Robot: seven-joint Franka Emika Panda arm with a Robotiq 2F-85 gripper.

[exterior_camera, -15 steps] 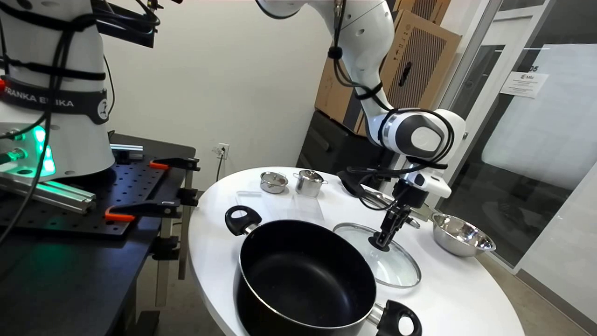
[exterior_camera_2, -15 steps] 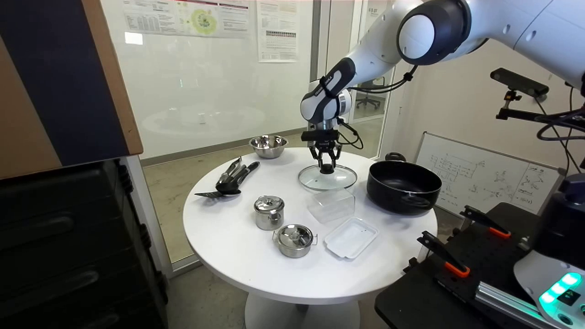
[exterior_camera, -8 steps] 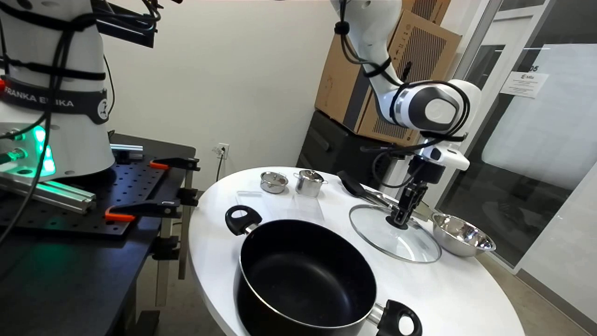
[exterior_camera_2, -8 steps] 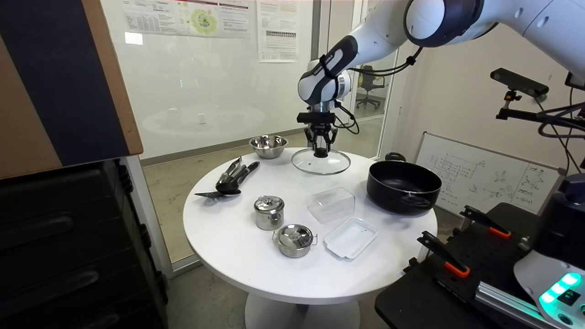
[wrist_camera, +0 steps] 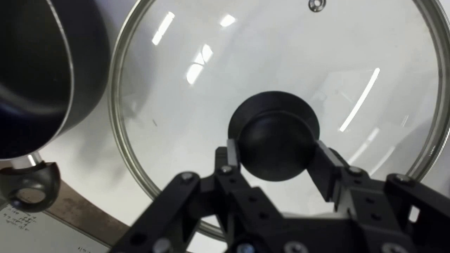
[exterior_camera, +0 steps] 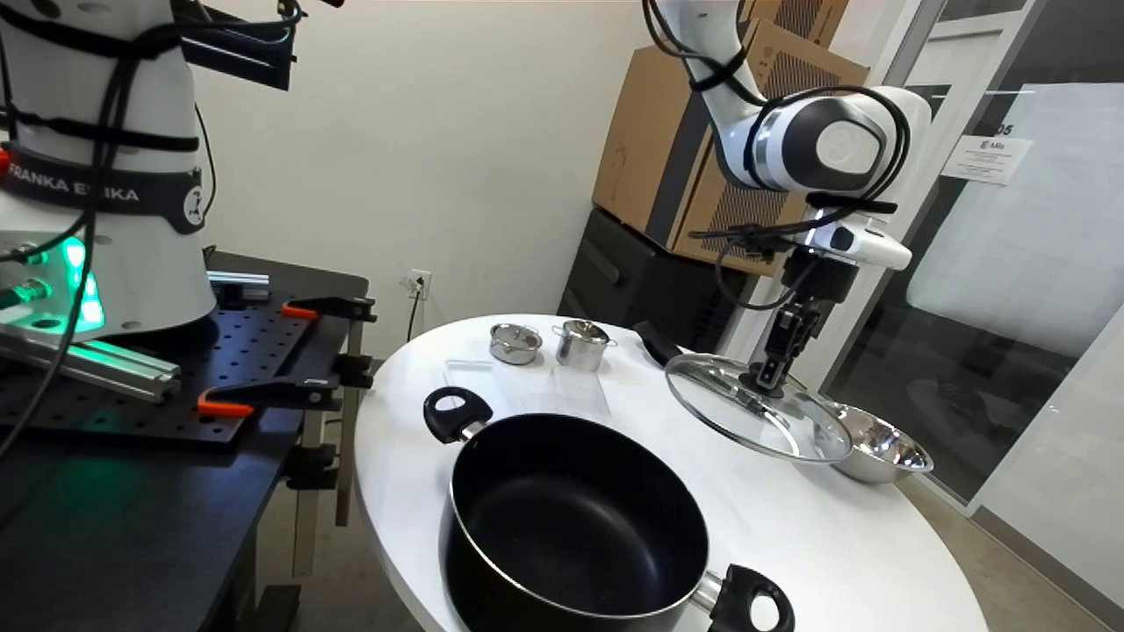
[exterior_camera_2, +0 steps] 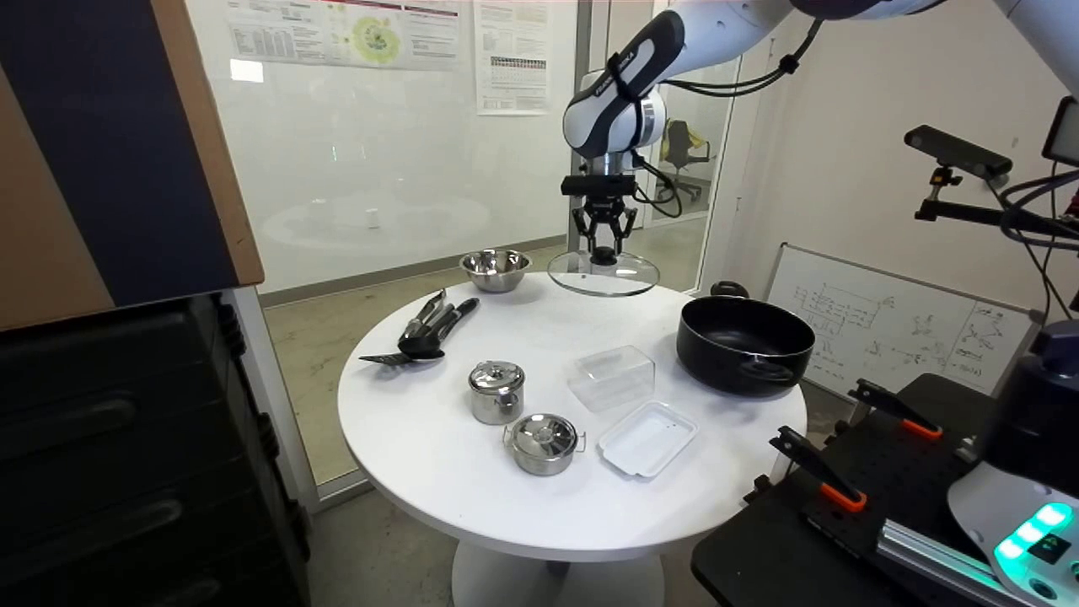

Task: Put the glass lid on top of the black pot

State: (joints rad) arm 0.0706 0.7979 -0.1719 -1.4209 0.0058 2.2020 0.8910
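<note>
**The pincer [wrist_camera: 276, 154] holds the glass lid [exterior_camera_2: 603, 276] in the air, apart from the black pot [exterior_camera_2: 733, 358]**

The pincer is half open, clamped on the lid's black knob [wrist_camera: 274, 123] with its fingers [wrist_camera: 232, 153] on either side. Taking the top of each view as twelve, in an exterior view the lid hangs above the counter [exterior_camera_2: 506, 502] at the pot's ten o'clock; the pot stands there uncovered at about the counter's two. In the wrist view the pot shows at the lid's nine o'clock, and a small vent hole [wrist_camera: 317, 5] sits near twelve. In an exterior view the pot's black handles [exterior_camera: 452, 426] point to ten and four.

Round the counter, in an exterior view, are a steel bowl [exterior_camera_2: 496, 274] at eleven, kitchen utensils [exterior_camera_2: 421, 344] at ten, a lidded canister [exterior_camera_2: 497, 403] at nine, a lidded pan [exterior_camera_2: 544, 451] at seven and a white tray [exterior_camera_2: 647, 443] at four, a clear box [exterior_camera_2: 611, 384] just beside it.
</note>
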